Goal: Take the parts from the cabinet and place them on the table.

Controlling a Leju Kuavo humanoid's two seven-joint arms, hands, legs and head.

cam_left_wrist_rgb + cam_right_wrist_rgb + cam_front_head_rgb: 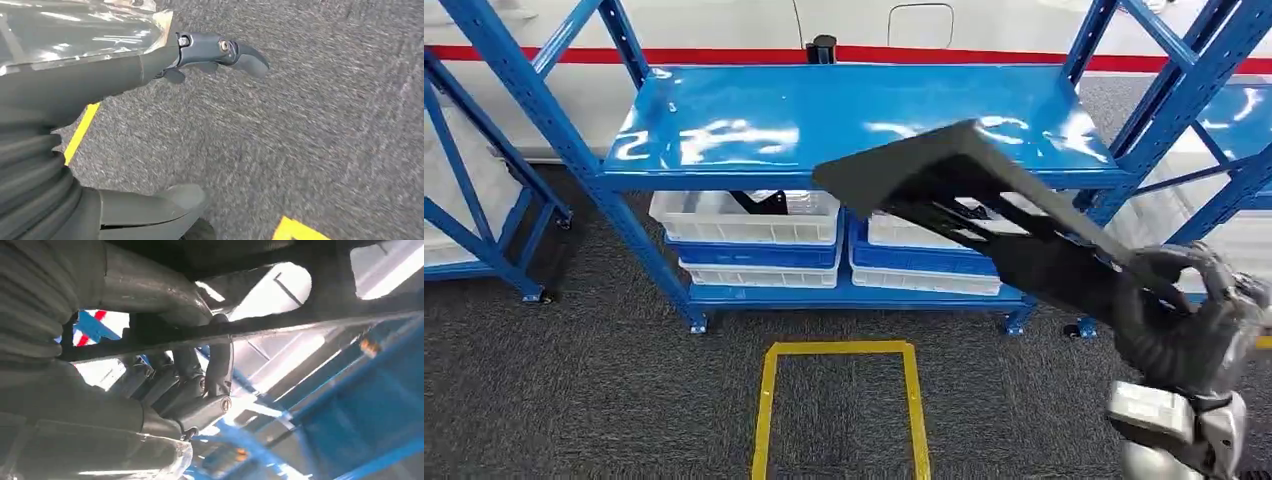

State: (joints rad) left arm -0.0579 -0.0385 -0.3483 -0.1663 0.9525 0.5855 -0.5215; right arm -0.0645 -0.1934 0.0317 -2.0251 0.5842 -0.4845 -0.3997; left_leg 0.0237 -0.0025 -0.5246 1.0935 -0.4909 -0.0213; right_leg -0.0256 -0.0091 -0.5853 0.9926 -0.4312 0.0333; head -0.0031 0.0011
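Observation:
My right hand (1189, 320) grips a long flat black part (944, 180) by its near end and holds it slanted up over the front of the blue rack shelf (754, 125). In the right wrist view the fingers (200, 390) are wrapped around a dark bar of the part (280, 325). The left hand (150, 125) hangs over grey carpet, with thumb and fingers apart and nothing in them.
White bins (744, 220) and blue trays (919, 262) fill the rack's lower shelf. More blue racks stand at left (469, 200) and right (1214, 130). A yellow taped rectangle (839, 350) marks the grey carpet in front. A white wall with a red stripe (724, 53) runs behind.

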